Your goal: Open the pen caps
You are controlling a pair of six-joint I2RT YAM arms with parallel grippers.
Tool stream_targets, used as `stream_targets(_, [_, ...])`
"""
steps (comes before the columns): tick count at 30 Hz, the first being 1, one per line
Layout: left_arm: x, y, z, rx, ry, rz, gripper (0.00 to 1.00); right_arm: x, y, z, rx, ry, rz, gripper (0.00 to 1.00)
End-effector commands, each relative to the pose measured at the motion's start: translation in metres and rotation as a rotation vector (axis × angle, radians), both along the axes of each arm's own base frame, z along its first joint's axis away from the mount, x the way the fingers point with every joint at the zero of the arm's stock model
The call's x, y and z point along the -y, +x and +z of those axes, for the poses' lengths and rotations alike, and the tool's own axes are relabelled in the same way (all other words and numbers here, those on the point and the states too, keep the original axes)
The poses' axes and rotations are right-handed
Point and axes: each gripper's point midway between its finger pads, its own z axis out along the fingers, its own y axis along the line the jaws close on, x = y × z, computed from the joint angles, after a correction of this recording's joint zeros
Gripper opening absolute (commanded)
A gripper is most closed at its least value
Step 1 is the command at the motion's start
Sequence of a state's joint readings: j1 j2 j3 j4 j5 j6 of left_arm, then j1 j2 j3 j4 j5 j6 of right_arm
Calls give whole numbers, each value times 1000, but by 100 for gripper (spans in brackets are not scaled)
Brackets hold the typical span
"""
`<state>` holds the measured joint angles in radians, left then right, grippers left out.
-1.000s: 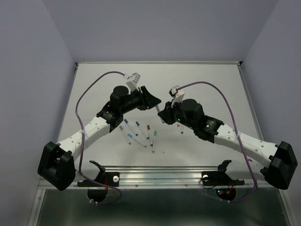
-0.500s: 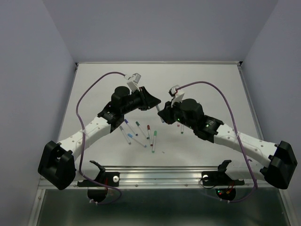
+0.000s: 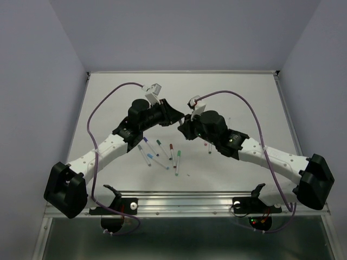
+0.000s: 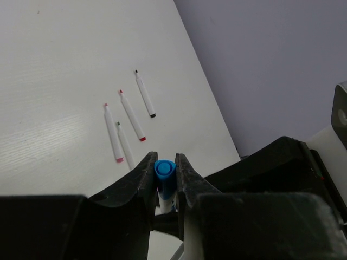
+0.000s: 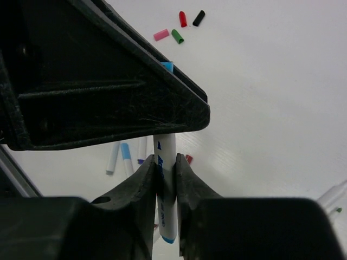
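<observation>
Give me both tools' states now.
Left tool: closed on the blue cap.
Right tool: closed around the white pen.

We see a white table [image 3: 244, 97] carrying a loose cluster of white pens [image 3: 171, 153] near its front edge, and 4 pen caps [image 5: 177, 36], pink, green, red and black, lying close together.

The counter [image 3: 179, 86] is white, with a faint fine grain. The left fingers [image 4: 142, 176] and the right fingers [image 5: 145, 179] are black. The blue cap [image 4: 164, 168] is bright blue. The pen [image 5: 165, 162] has a white barrel with dark blue print and a light blue end. The loose ones are a pink cap [image 5: 161, 34], a green cap [image 5: 177, 36], a red cap [image 5: 182, 19] and a black cap [image 5: 199, 18]. The cable [image 3: 90, 125] is purple.
</observation>
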<state>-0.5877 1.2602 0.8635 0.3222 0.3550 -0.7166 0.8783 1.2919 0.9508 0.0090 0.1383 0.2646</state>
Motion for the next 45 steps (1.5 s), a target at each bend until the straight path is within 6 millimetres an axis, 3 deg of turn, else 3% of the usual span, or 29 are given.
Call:
stream_targets(1, [0, -2, 23, 61, -42, 4, 0, -11, 9, 31, 74, 53, 4, 7])
stream_targets(2, [-3, 2, 24, 62, -37, 26, 0, -13, 7, 30, 68, 57, 21, 1])
stream_targets(6, [-11, 18, 27, 63, -4, 113, 0, -11, -7, 16, 32, 62, 62, 1])
stream_targets(7, [-12, 21, 30, 69, 0, 125, 0, -8, -13, 0, 0, 46, 75, 1])
stream_targets(9, [-13, 28, 42, 91, -5, 147, 0, -11, -32, -8, -58, 76, 142, 1])
stream_targets(14, [-47, 76, 60, 125, 36, 345, 0, 0, -79, -56, -244, 101, 232, 1])
stream_targets(16, [-57, 91, 61, 121, 34, 365, 0, 4, -89, -58, -271, 129, 246, 1])
stream_targets(17, [-70, 107, 60, 119, 29, 397, 0, 6, -98, -66, -307, 134, 259, 1])
stream_targets(22, [-98, 142, 45, 72, 53, 472, 0, 14, -108, -66, -321, 163, 265, 1])
stream_targets(25, [-110, 152, 34, 40, 59, 504, 0, 16, -106, -65, -312, 167, 246, 1])
stream_targets(29, [-120, 153, 18, 6, 81, 522, 0, 27, -89, -69, -300, 135, 121, 1])
stream_targets(32, [-138, 150, 1, -41, 141, 581, 0, 47, -68, -87, -317, 55, -46, 1])
stream_targets(33, [-145, 145, -13, -82, 180, 598, 0, 57, -52, -86, -317, 56, -125, 1])
stream_targets(36, [-174, 134, -38, -147, 272, 691, 0, 82, -25, -106, -382, 26, -238, 1])
stream_targets(40, [-210, 114, -71, -222, 387, 806, 0, 116, 6, -118, -371, -46, -391, 1])
stream_targets(45, [-240, 93, -117, -321, 475, 847, 1, 141, 28, -129, -358, -149, -475, 2])
